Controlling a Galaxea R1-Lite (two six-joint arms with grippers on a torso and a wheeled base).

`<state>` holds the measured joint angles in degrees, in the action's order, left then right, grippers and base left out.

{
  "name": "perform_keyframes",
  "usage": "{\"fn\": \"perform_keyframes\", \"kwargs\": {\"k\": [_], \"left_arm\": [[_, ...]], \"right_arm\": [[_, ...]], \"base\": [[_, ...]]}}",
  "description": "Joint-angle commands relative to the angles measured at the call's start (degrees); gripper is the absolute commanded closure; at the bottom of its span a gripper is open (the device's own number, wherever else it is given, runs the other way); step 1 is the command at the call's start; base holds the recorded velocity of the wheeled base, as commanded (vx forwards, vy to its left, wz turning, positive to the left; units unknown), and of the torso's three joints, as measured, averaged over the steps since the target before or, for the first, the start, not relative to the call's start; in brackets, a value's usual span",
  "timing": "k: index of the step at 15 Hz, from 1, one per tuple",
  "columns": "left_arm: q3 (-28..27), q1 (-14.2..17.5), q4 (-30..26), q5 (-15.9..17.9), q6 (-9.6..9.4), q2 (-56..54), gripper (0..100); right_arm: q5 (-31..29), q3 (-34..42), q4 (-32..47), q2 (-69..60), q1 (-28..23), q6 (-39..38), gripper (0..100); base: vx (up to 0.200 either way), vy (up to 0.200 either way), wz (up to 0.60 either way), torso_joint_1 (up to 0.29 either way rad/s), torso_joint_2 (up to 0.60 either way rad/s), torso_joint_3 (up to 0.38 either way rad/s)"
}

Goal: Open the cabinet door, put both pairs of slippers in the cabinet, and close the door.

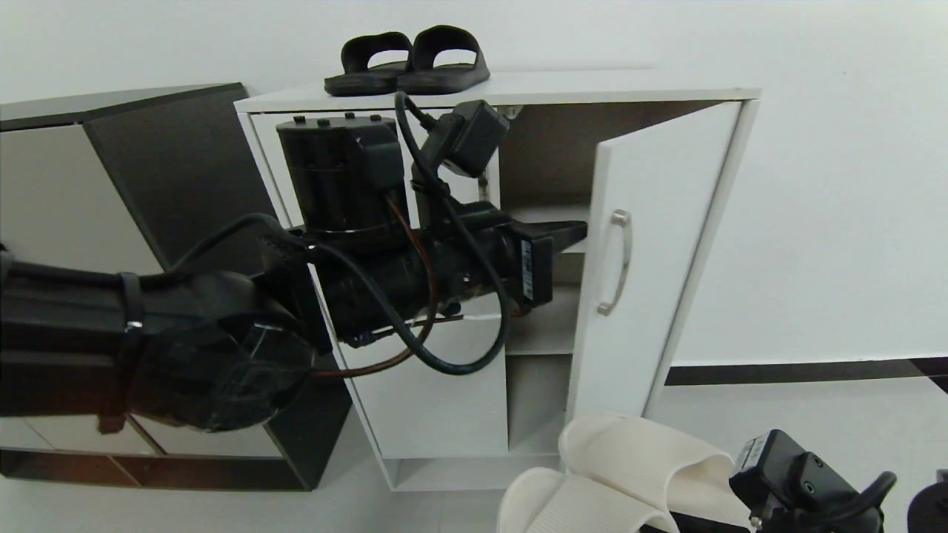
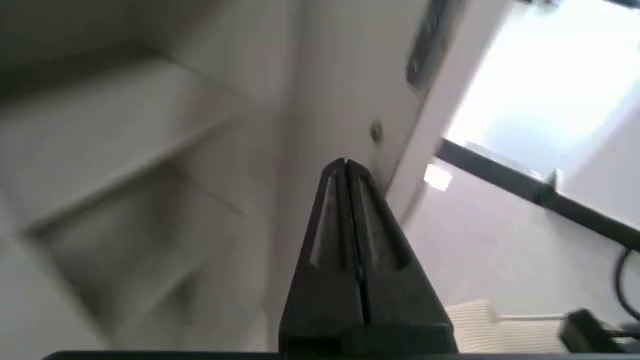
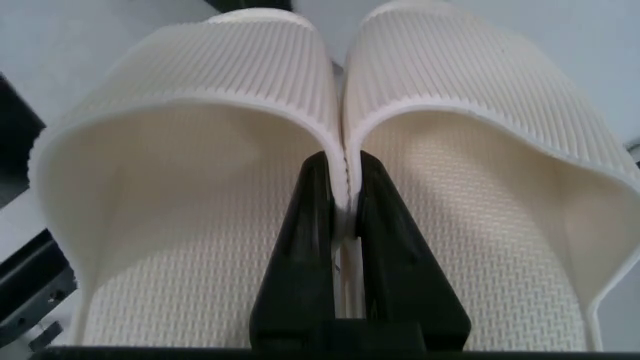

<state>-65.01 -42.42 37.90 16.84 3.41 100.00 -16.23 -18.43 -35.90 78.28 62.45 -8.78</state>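
Observation:
A white cabinet (image 1: pixel 444 385) stands with its right door (image 1: pixel 652 259) swung partly open, handle (image 1: pixel 618 259) facing out. A pair of black slippers (image 1: pixel 407 63) rests on the cabinet top. My left gripper (image 1: pixel 574 233) is inside the opening, just behind the door, at middle-shelf height. Its fingers are shut with nothing between them, and the left gripper (image 2: pixel 345 175) tips sit close to the door's inner face (image 2: pixel 340 80). My right gripper (image 3: pixel 343 190) is shut on a pair of white slippers (image 3: pixel 250 90), pinching their inner edges together. The white slippers (image 1: pixel 622 474) hang low in front of the cabinet.
A dark cabinet (image 1: pixel 170 163) stands against the white one on its left. Bare shelves (image 2: pixel 110 150) show inside the opening. Light floor (image 1: pixel 815 414) and a white wall with a dark baseboard (image 1: pixel 800 370) lie to the right of the door.

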Motion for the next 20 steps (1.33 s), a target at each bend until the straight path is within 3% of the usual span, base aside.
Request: {"fn": "perform_keyframes", "kwargs": {"k": [1, 4, 7, 9, 11, 12, 13, 14, 15, 17, 18, 19, 20], "left_arm": [[0.9, -2.0, 1.1, -0.9, -0.07, -0.2, 100], [3.4, 4.5, 5.6, -7.2, 0.10, -3.8, 100], [8.1, 10.8, 4.5, -12.9, 0.10, -14.7, 100], [13.9, 12.4, -4.2, -21.2, -0.16, -26.4, 100], [20.6, 12.5, -19.2, -29.1, -0.07, -39.8, 100], [24.5, 12.7, -25.1, -34.0, 1.07, -45.2, 100], [30.0, 16.9, -29.2, -37.9, 1.60, -50.6, 100], [35.9, 24.0, -30.6, -37.8, 0.10, -57.2, 100], [40.2, 27.3, -30.6, -38.2, 0.10, -62.1, 100], [49.6, 39.9, -31.7, -41.3, -0.34, -76.3, 100], [52.3, 45.1, -33.2, -41.2, -0.69, -82.0, 100], [55.3, 47.5, -34.9, -40.3, -1.39, -87.3, 100], [57.7, 47.7, -35.4, -39.3, -2.27, -90.9, 100]], "right_arm": [[0.0, 0.0, 0.0, -0.6, 0.3, -0.1, 100], [-3.5, -2.3, 0.0, 1.9, -0.2, -3.2, 100], [-10.6, -7.3, 0.0, 8.7, -2.1, -6.5, 100], [-21.8, -11.0, -0.3, 15.2, -5.8, -6.9, 100], [-25.1, -13.6, -2.3, 18.5, -8.4, -9.1, 100], [-25.1, -13.4, -3.8, 18.9, -9.5, -9.3, 100], [-25.2, -12.6, -4.4, 19.0, -11.1, -9.2, 100], [-25.2, -11.2, -4.5, 18.2, -12.5, -9.0, 100], [-25.1, -10.2, -4.6, 17.3, -13.3, -9.0, 100], [-25.1, -8.2, -5.3, 16.2, -13.6, -9.0, 100], [-25.1, -8.1, -5.8, 15.9, -13.7, -9.0, 100], [-25.1, -8.0, -5.8, 15.9, -13.8, -9.0, 100], [-25.2, -8.0, -5.8, 15.7, -13.8, -8.9, 100]], "base": [[-0.200, 0.000, 0.00, 0.002, 0.01, 0.002], [0.000, 0.000, 0.00, 0.000, 0.00, 0.000], [0.000, 0.000, 0.00, 0.000, 0.00, 0.000], [0.000, 0.000, 0.00, 0.000, 0.00, 0.000], [0.000, 0.000, 0.00, 0.000, 0.00, 0.000], [0.000, 0.000, 0.00, 0.000, 0.00, 0.000], [0.000, 0.000, 0.00, 0.000, 0.00, 0.000], [0.000, 0.000, 0.00, 0.000, 0.00, 0.000], [0.000, 0.000, 0.00, 0.000, 0.00, 0.000], [0.000, 0.000, 0.00, 0.000, 0.00, 0.000], [0.000, 0.000, 0.00, 0.000, 0.00, 0.000], [0.000, 0.000, 0.00, 0.000, 0.00, 0.000], [0.000, 0.000, 0.00, 0.000, 0.00, 0.000]]}}
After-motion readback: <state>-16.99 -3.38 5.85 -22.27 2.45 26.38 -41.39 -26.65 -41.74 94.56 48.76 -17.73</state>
